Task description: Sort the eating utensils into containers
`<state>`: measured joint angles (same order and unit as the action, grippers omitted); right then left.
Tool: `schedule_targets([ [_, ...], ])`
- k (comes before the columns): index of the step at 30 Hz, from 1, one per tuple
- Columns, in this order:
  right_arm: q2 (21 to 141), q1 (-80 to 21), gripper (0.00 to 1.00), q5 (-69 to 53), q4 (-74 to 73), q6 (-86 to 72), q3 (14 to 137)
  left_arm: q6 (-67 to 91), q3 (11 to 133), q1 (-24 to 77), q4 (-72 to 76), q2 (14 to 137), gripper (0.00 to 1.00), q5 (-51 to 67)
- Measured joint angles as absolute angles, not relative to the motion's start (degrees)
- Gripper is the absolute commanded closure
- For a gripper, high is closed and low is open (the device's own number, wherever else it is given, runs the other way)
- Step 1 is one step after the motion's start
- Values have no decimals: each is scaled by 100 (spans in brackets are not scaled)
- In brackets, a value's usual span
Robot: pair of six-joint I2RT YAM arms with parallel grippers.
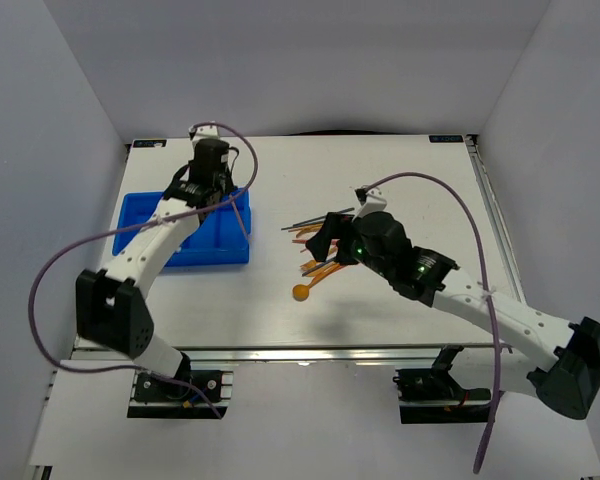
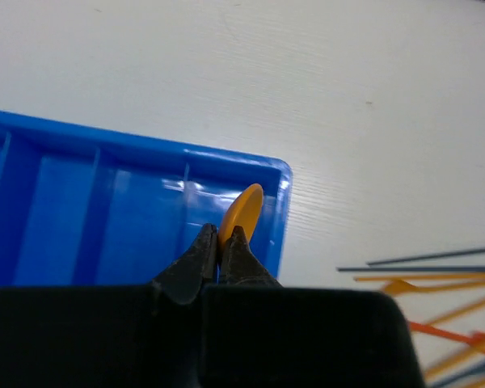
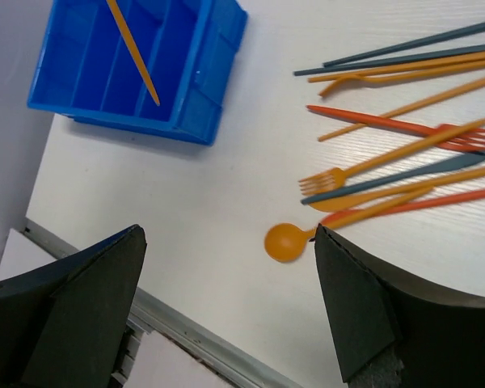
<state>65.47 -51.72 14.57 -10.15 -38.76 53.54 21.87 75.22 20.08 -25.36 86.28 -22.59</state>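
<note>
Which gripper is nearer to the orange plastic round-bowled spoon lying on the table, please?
Right. The right gripper hangs open high above the table; the left gripper is away over the bright blue plastic tray, shut on another orange utensil.

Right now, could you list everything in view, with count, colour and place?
shallow rectangular plastic tray: one, bright blue, table's left part
thin plastic utensil: one, orange, pinched over the tray
loose plastic utensils: about a dozen sticks, forks and a spoon, orange, red, dark grey-blue, table centre
table: one, white, under everything
cables: two, purple, one per arm
left gripper: one, black, shut on the orange utensil
right gripper: one, black, open above the loose utensils
</note>
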Motion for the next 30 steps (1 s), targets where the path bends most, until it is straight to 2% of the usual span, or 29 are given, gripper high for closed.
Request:
schedule_targets([
  [8, 5492, -5098, 11, 2003, -1680, -3677, 4939, 1164, 8519, 1846, -2416, 9994, 100, -2915],
  [14, 5299, -5059, 11, 2139, -1837, -3522, 4689, 919, 8460, 1793, -2117, 10173, 100, -2969],
  [15, 5315, -5059, 11, 2147, -1855, -3498, 4674, 923, 8392, 1791, -2047, 10175, 94, -2943],
  [20, 5461, -5059, 11, 2198, -1876, -3382, 4668, 1068, 8025, 1791, -1929, 10182, 92, -2727],
  [30, 5728, -5030, 11, 2191, -1876, -3326, 4668, 1457, 7850, 1852, -1984, 10130, 61, -2349],
])
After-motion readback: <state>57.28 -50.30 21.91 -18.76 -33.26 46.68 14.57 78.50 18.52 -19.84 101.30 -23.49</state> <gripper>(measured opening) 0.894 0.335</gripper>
